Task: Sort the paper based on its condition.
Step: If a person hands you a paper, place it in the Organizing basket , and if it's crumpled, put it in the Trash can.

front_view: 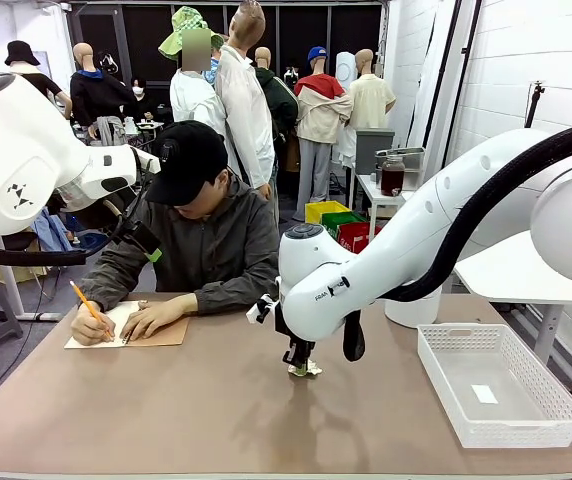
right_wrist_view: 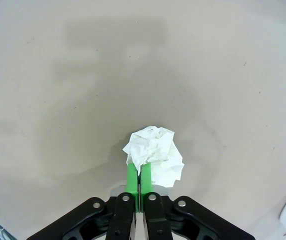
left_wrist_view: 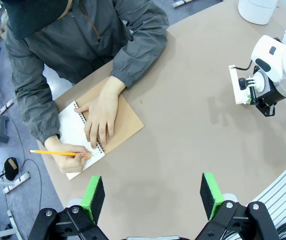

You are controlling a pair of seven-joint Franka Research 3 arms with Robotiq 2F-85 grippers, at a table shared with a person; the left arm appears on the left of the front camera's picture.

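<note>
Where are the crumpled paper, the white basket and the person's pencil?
crumpled paper (right_wrist_view: 155, 152), right wrist view, middle of the wad.
white basket (front_view: 521, 434), front view, its near wall.
pencil (left_wrist_view: 58, 153), left wrist view, middle of its shaft.

Bare tabletop (front_view: 166, 410) around crumpled paper (right_wrist_view: 155, 152)

The room is lit brightly and evenly from above. Soft grey shadows are thrown on the bench (front_view: 216, 420) under the right arm (front_view: 416, 240) — their edges are fuzzy. The crumpled paper (right_wrist_view: 155, 152) is shown bright white. Lines are bent near the left wrist view's edges.
</note>
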